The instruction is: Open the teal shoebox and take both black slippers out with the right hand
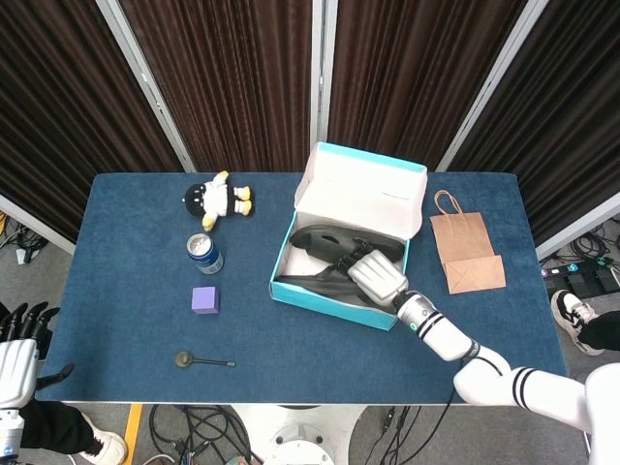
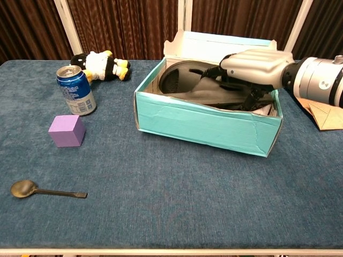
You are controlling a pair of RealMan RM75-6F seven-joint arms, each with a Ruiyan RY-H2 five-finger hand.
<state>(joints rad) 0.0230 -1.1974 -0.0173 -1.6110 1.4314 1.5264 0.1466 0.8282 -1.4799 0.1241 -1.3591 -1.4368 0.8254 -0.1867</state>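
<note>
The teal shoebox (image 1: pixel 320 302) (image 2: pixel 203 120) stands open right of the table's centre, its lid (image 1: pixel 363 189) (image 2: pixel 214 45) tipped back. Two black slippers lie inside. The far slipper (image 1: pixel 315 242) (image 2: pixel 179 80) rests against the back left. My right hand (image 1: pixel 376 276) (image 2: pixel 257 64) reaches into the box from the right; its fingers curl over the near slipper (image 1: pixel 310 281) (image 2: pixel 206 93), which is tilted up under the palm. The thumb reaches down inside the box. My left hand (image 1: pixel 15 358) hangs off the table's front left corner, fingers apart and holding nothing.
A plush toy (image 1: pixel 218 199) (image 2: pixel 99 64) lies at the back left, with a blue can (image 1: pixel 203 252) (image 2: pixel 76 89) and a purple cube (image 1: pixel 204 299) (image 2: pixel 67 130) in front of it. A spoon (image 1: pixel 199 360) (image 2: pixel 37 190) lies near the front edge. A brown paper bag (image 1: pixel 465 252) (image 2: pixel 321 110) sits right of the box.
</note>
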